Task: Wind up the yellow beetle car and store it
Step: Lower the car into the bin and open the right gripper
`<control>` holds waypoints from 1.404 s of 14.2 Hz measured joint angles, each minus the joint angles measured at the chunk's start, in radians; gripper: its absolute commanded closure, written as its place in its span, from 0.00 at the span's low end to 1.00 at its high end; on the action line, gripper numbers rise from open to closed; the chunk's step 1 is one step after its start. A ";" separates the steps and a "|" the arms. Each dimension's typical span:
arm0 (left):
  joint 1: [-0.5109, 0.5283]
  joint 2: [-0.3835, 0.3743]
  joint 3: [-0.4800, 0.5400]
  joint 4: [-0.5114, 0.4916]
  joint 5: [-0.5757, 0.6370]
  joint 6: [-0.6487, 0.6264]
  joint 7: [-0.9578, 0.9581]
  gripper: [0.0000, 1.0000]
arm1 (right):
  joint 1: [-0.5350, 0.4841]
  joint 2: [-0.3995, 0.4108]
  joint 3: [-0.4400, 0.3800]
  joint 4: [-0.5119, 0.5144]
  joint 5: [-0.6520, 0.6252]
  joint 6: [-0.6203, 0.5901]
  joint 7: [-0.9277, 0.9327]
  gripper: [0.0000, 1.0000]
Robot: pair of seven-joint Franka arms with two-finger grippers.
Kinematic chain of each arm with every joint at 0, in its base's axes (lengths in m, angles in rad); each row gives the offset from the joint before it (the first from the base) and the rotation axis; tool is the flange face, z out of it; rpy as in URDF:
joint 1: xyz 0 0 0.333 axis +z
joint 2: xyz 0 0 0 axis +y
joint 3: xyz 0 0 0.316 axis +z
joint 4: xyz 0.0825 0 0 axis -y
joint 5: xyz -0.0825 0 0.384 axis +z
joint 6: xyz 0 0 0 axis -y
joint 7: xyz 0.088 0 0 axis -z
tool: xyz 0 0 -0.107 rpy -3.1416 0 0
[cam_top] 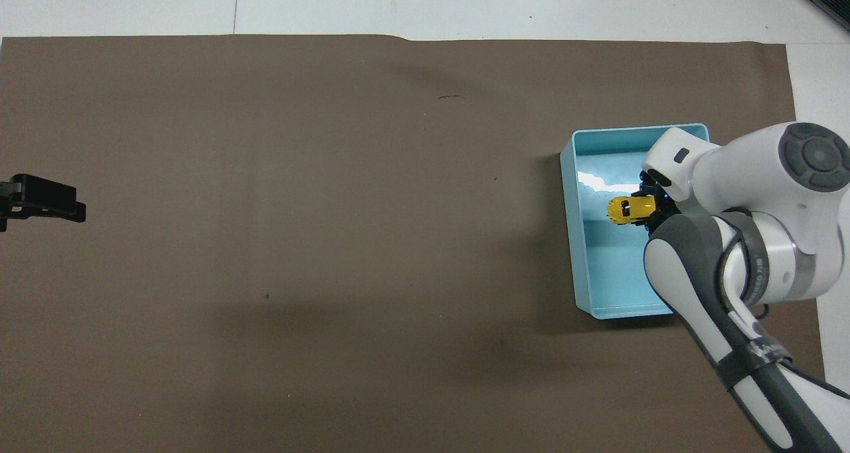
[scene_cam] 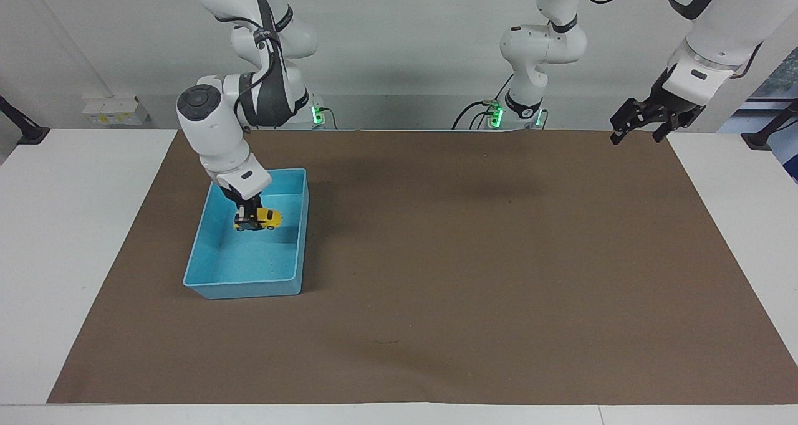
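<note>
The yellow beetle car (scene_cam: pixel 267 219) is a tiny bright yellow toy, held in my right gripper (scene_cam: pixel 247 217), which is shut on it. The gripper holds the car above the blue bin (scene_cam: pixel 243 285), over the half nearer the robots. In the overhead view the car (cam_top: pixel 624 210) shows over the bin (cam_top: pixel 574 240) beside the right gripper (cam_top: pixel 654 207), whose fingers are mostly hidden under the wrist. My left gripper (scene_cam: pixel 639 129) waits open and empty, raised over the mat's corner at the left arm's end; it also shows in the overhead view (cam_top: pixel 41 200).
A brown mat (scene_cam: pixel 474 269) covers most of the white table (scene_cam: pixel 75 225). The bin stands on the mat toward the right arm's end. Nothing else lies on the mat.
</note>
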 measured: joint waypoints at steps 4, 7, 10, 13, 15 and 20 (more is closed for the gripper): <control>0.000 0.000 0.000 0.000 0.000 0.000 0.000 0.00 | -0.019 0.063 0.000 -0.051 0.000 0.109 0.000 1.00; 0.000 0.000 0.000 0.000 0.000 0.000 0.000 0.00 | -0.021 0.082 0.000 -0.069 0.000 0.147 0.000 0.97; 0.000 0.000 0.000 0.000 0.000 0.000 0.000 0.00 | -0.021 0.092 0.002 -0.071 0.001 0.152 0.002 0.00; 0.000 0.000 0.000 0.000 0.000 0.000 0.000 0.00 | -0.021 0.092 0.002 -0.052 0.009 0.131 0.017 0.00; 0.000 0.000 0.000 0.000 0.000 0.000 0.000 0.00 | -0.020 0.088 0.008 0.016 0.016 0.041 0.045 0.00; 0.000 0.000 0.000 0.000 0.000 0.000 0.000 0.00 | -0.019 0.052 0.019 0.207 0.023 -0.190 0.192 0.00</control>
